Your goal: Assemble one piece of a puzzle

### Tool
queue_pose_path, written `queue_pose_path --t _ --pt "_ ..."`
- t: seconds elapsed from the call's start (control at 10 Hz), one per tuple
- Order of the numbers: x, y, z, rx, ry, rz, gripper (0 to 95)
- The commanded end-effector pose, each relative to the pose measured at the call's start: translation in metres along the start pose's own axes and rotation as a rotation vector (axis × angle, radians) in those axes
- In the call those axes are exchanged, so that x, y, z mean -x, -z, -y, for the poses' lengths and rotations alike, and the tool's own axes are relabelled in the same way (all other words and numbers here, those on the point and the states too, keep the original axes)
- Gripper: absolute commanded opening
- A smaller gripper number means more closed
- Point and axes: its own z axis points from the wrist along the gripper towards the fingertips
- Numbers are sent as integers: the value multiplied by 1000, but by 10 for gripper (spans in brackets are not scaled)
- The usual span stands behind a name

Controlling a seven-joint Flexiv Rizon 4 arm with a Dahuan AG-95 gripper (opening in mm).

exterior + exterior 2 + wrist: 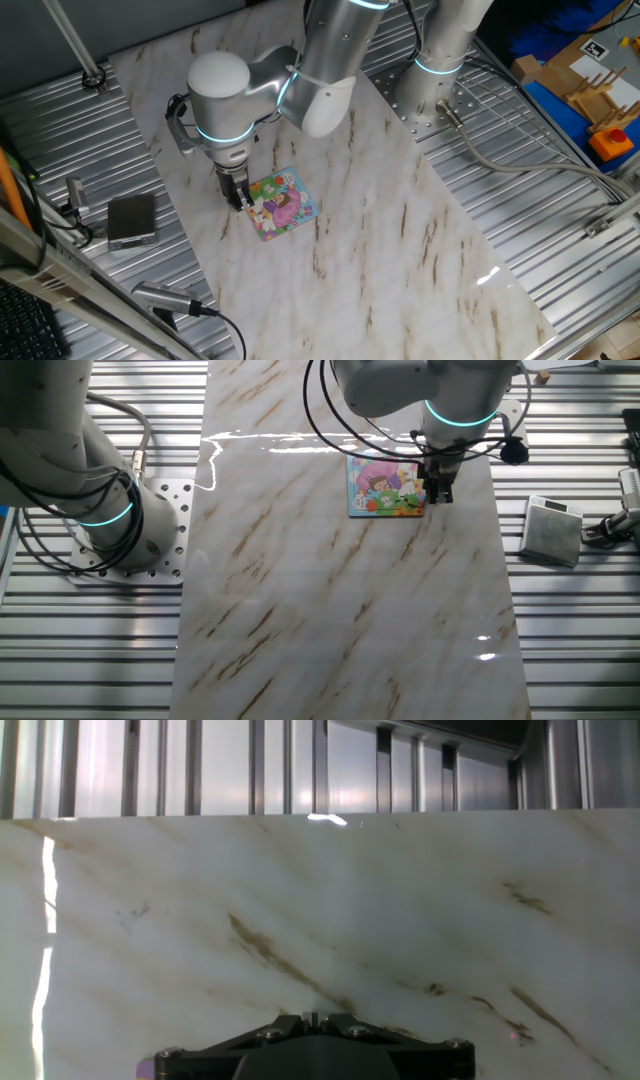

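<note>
The puzzle (282,204) is a small square picture board in pink, purple, yellow and green, lying flat on the marble table (400,230); it also shows in the other fixed view (382,486). My gripper (240,196) points straight down, low over the table at the board's edge, and stands beside the board's right edge in the other fixed view (438,490). In the hand view the fingertips (290,1020) are drawn almost together. No piece shows between them.
A grey box (132,220) sits on the ribbed metal surface beside the table, seen also in the other fixed view (552,530), with cables near it. A second arm's base (110,510) stands off the table's far side. The hand view shows bare marble up to the table edge.
</note>
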Motion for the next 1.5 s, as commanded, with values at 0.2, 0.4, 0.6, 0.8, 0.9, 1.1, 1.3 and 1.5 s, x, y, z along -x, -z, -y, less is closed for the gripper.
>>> queue_pose_path --t 0.2,0.4,0.6,0.8,0.9,1.1,1.3,1.5 --pt "-6 1 0 1 0 0 0" --pt "-11 2 0 0 3 -1 0" --pt "-15 2 1 0 3 0 0" --pt "-17 3 1 -2 3 1 0" --pt "-17 3 1 -1 3 1 0" --pt "-17 4 1 0 2 2 0" --pt "-18 9 -1 1 6 0 0" --pt "-19 18 -4 -1 13 -9 0"
